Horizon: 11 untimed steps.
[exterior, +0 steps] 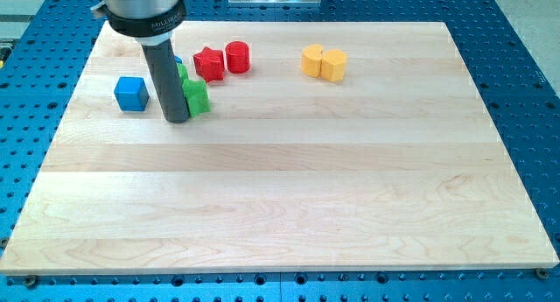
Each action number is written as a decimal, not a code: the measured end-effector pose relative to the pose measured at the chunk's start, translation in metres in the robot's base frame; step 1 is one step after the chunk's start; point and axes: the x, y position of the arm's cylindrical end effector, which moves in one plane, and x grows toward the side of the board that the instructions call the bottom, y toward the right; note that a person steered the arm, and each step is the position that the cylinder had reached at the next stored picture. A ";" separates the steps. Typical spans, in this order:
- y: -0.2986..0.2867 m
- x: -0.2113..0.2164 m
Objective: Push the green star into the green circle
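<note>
My tip [176,120] sits on the wooden surface [289,188], no gripper fitted, touching the green star block [197,99] at its right. Green circle mostly hidden behind rod; push slow, centred.

Wooden board [289,188] with blue cube [130,93], green blocks [196,97], red blocks [222,60], yellow blocks [324,63].

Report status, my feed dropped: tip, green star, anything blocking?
My tip down, against the green blocks' left side. Green star at tip's right; second green block partly hidden behind rod. Red star close by, upper right.
</note>
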 end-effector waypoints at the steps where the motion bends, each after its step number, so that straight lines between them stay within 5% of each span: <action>1: -0.002 -0.017; 3: 0.024 -0.003; 5: -0.011 0.009; 6: 0.046 0.026; 11: 0.046 -0.047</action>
